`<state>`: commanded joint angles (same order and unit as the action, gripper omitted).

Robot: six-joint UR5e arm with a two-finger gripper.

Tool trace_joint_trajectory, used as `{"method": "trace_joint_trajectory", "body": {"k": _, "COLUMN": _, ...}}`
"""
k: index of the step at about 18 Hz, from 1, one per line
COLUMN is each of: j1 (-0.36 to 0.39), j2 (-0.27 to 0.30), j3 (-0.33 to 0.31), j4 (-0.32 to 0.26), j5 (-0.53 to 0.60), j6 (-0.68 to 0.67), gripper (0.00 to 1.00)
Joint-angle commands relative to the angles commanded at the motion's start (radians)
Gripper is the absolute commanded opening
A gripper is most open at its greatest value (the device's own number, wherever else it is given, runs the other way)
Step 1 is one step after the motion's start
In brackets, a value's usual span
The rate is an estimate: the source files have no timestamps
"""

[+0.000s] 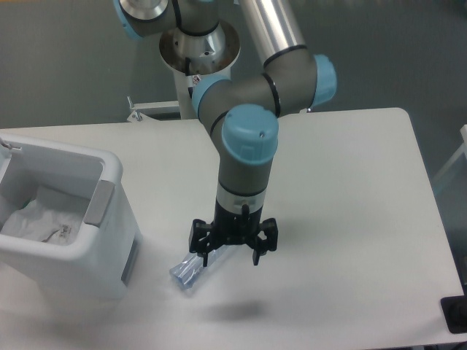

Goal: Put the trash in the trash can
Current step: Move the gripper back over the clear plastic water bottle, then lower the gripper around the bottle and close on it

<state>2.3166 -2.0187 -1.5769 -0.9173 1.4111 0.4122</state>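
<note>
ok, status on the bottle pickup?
Claw open, still high above crushed bottle, fingers not yet around it, not closed. Bottle flat on table. Trash can beside it, wrapper inside. Nothing blocking.

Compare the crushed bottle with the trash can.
The bottle is small, clear and lies flat on the table; the trash can is far larger, opaque white, boxy and stands upright. The bottle sits under the tool; the trash can stands apart from it. Both rest on the table.
</note>
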Motion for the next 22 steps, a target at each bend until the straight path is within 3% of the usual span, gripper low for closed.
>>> {"method": "trace_joint_trajectory", "body": {"k": 3, "j1": -0.011, "j2": -0.034, "j3": 0.012, "j4": 0.003, "j5": 0.017, "j6": 0.095, "gripper": 1.00}}
{"method": "trace_joint_trajectory", "body": {"k": 13, "j1": -0.077, "j2": -0.106, "j3": 0.015, "j4": -0.006, "j5": 0.032, "j6": 0.188, "gripper": 1.00}}
{"method": "trace_joint_trajectory", "body": {"k": 18, "j1": -0.083, "j2": -0.117, "j3": 0.021, "j4": -0.058, "j5": 0.040, "j6": 0.267, "gripper": 1.00}}
{"method": "trace_joint_trajectory", "body": {"k": 22, "j1": -0.083, "j2": -0.149, "j3": 0.055, "j4": -0.064, "j5": 0.068, "j6": 0.281, "gripper": 1.00}}
